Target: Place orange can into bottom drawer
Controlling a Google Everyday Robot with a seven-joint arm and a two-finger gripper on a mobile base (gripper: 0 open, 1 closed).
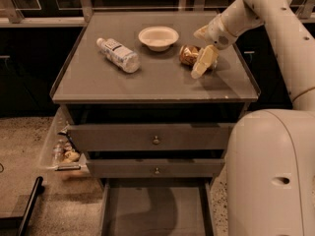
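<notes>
The orange can (187,54) lies on its side on the cabinet top (162,80), right of centre, in front of the white bowl. My gripper (201,59) is down at the can's right side, right up against it, with the arm reaching in from the upper right. The bottom drawer (156,211) is pulled out at the foot of the cabinet, and its grey floor shows with nothing on it.
A clear water bottle (118,54) lies on the top at the left. A white bowl (158,37) stands at the back centre. The two upper drawers (155,140) are slightly ajar. A bin of clutter (64,151) sits on the floor at the left. My white body (273,176) fills the lower right.
</notes>
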